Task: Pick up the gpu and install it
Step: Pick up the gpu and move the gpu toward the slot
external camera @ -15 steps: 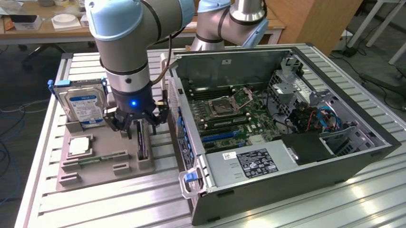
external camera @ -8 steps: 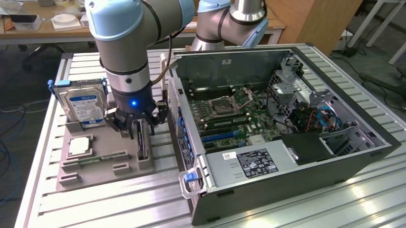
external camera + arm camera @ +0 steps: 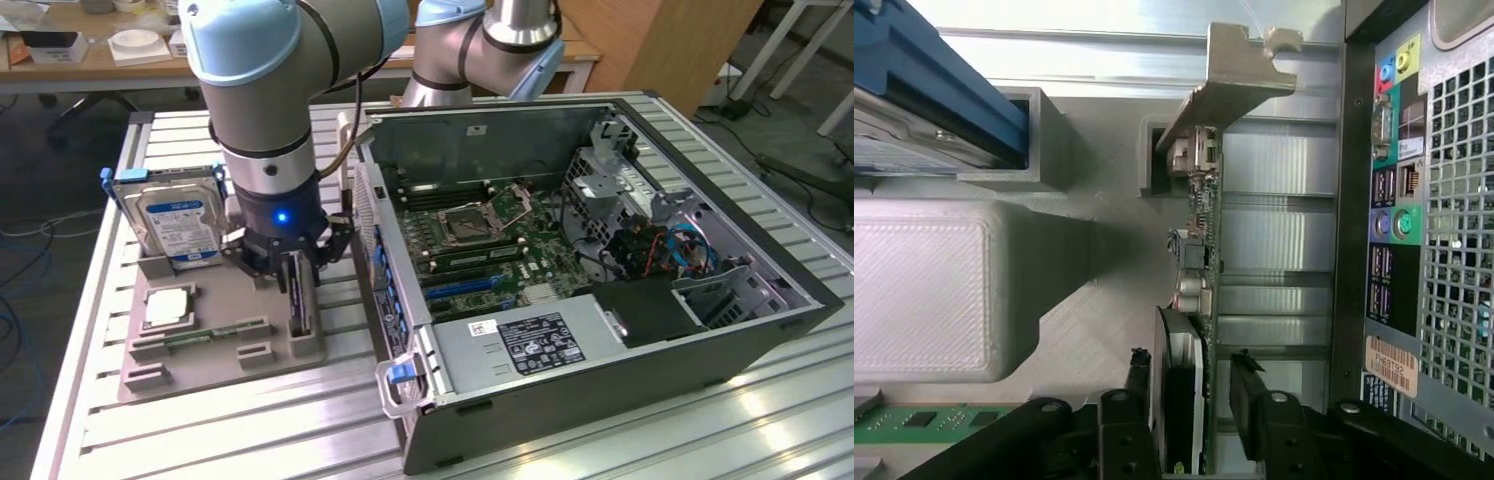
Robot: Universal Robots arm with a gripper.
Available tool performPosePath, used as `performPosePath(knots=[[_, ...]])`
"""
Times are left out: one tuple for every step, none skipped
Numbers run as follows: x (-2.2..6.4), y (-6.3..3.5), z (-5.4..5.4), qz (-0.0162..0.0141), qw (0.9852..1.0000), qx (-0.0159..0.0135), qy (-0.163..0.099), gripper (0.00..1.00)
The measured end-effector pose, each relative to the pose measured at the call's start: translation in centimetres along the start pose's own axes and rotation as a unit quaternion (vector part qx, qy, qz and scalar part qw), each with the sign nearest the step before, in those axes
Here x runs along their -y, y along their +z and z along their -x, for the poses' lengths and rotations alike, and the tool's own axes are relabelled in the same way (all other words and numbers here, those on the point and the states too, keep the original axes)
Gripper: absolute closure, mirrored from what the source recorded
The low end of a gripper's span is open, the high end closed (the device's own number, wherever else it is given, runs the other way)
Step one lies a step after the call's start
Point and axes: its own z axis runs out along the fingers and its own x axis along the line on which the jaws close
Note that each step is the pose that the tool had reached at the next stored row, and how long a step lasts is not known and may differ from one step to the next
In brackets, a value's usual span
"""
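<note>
The gpu (image 3: pixel 299 300) stands on edge in a slot of the grey holder (image 3: pixel 220 350), just on the exterior view's left of the open computer case (image 3: pixel 601 330). My gripper (image 3: pixel 296 272) hangs straight down over the card. In the wrist view the gpu (image 3: pixel 1199 230) runs edge-on away from the camera to its silver bracket (image 3: pixel 1239 75). My gripper (image 3: pixel 1192 368) straddles the card's near end with one black finger (image 3: pixel 1246 372) on each side. A gap shows between that finger and the card, so the gripper is open around it.
The holder also carries a silver hard drive (image 3: pixel 180 225) upright, a processor chip (image 3: pixel 170 307) and a green memory stick (image 3: pixel 214 333). The case's rear port panel (image 3: pixel 1394 230) is close beside the card. Its motherboard (image 3: pixel 481 240) lies exposed. A second arm (image 3: pixel 507 40) stands behind.
</note>
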Motion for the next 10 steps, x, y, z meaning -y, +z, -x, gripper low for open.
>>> performPosePath(knots=[[0.0, 0.0, 0.0, 0.0, 1.0, 0.0, 0.0, 0.6], [0.0, 0.0, 0.0, 0.0001, 1.0, -0.0001, -0.001, 0.6], [0.0, 0.0, 0.0, 0.0, 1.0, -0.0001, -0.001, 0.67], [0.0, 0.0, 0.0, 0.0001, 1.0, -0.0001, -0.002, 0.67], [0.0, 0.0, 0.0, 0.0001, 1.0, -0.0001, -0.002, 0.67], [0.0, 0.0, 0.0, 0.0001, 1.0, -0.0001, -0.003, 0.67], [0.0, 0.0, 0.0, 0.0001, 1.0, -0.0001, -0.003, 0.67], [0.0, 0.0, 0.0, 0.0001, 1.0, -0.0001, -0.003, 0.67], [0.0, 0.0, 0.0, 0.0001, 1.0, -0.0001, -0.003, 0.67], [0.01, 0.0, -0.02, 0.0002, 1.0, -0.0001, -0.003, 0.67]])
